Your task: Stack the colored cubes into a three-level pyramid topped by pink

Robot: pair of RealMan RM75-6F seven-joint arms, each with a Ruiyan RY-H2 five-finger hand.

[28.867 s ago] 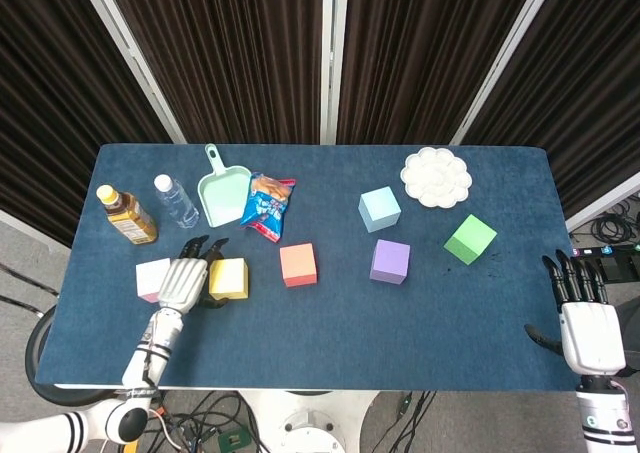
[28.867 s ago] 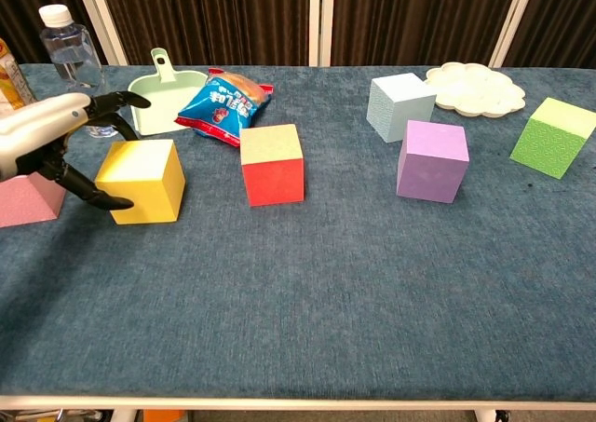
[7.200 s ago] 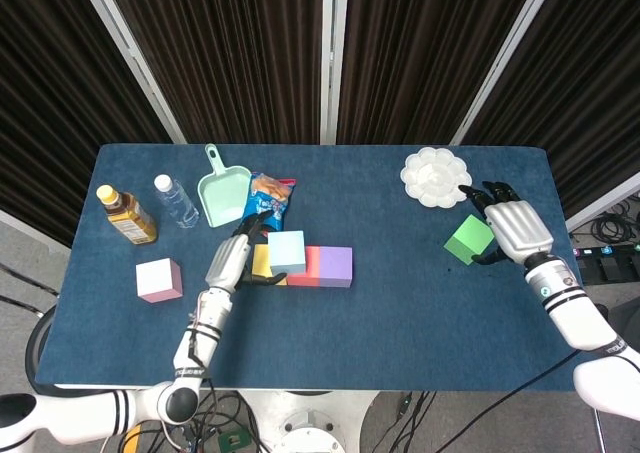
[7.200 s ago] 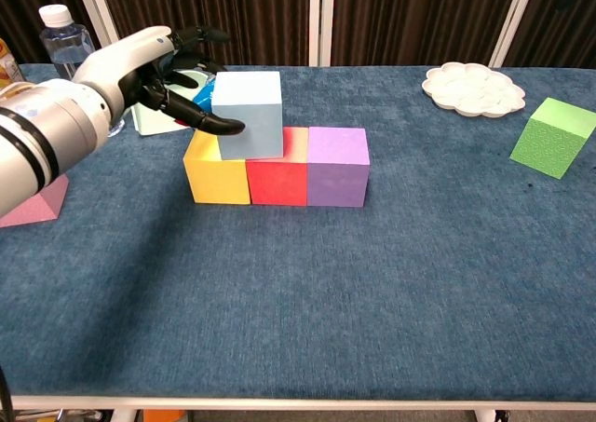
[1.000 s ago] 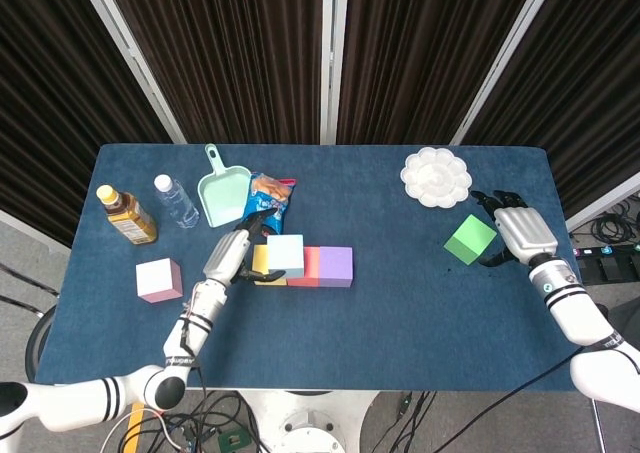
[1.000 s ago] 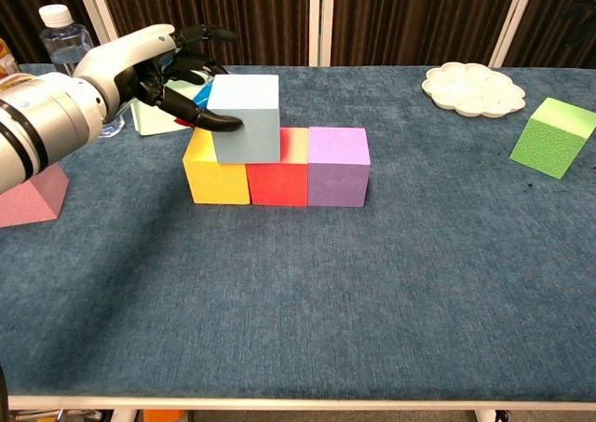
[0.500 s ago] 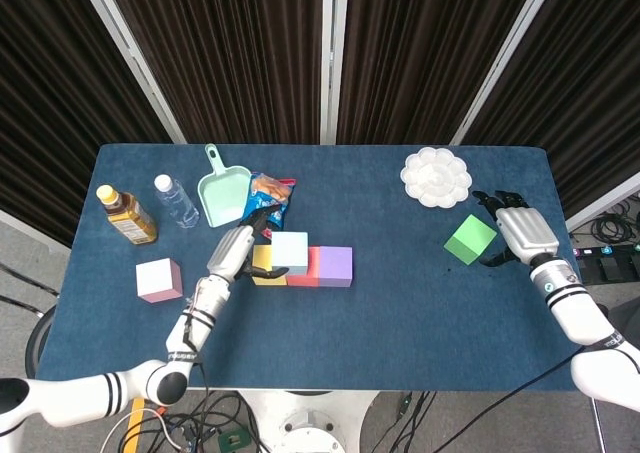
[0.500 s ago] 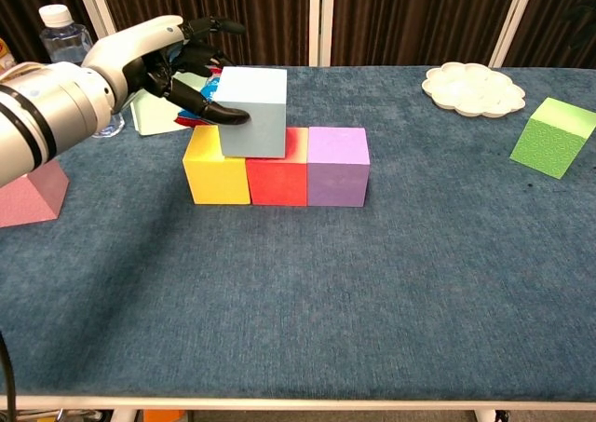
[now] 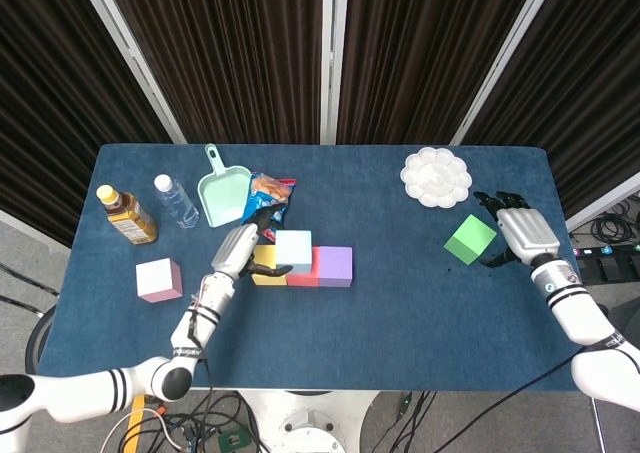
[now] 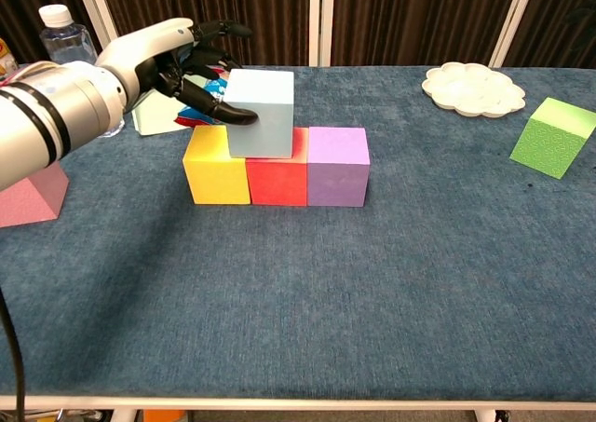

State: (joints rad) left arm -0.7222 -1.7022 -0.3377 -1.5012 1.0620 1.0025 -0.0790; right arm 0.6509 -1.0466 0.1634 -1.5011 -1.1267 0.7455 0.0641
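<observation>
A yellow cube (image 10: pixel 216 166), a red cube (image 10: pixel 275 178) and a purple cube (image 10: pixel 337 166) stand in a touching row mid-table. On top sits a light blue cube (image 10: pixel 261 113) (image 9: pixel 293 246), over the yellow-red seam and mostly on the red. My left hand (image 10: pixel 182 63) (image 9: pixel 238 248) grips it from the left, thumb on its front face and fingers behind. The pink cube (image 9: pixel 158 279) (image 10: pixel 33 187) lies alone at the left. The green cube (image 9: pixel 470 239) (image 10: pixel 557 136) lies at the right, with my right hand (image 9: pixel 525 235) just beside it, fingers spread, holding nothing.
Behind the row lie a mint dustpan (image 9: pixel 224 191) and a blue snack bag (image 9: pixel 270 195). A water bottle (image 9: pixel 176 200) and a tea bottle (image 9: pixel 127 215) stand at the back left. A white palette (image 9: pixel 436 177) sits at the back right.
The light blue cube has gone from the table at the back to the top of the row, over the yellow-red seam. The right hand has moved in beside the green cube.
</observation>
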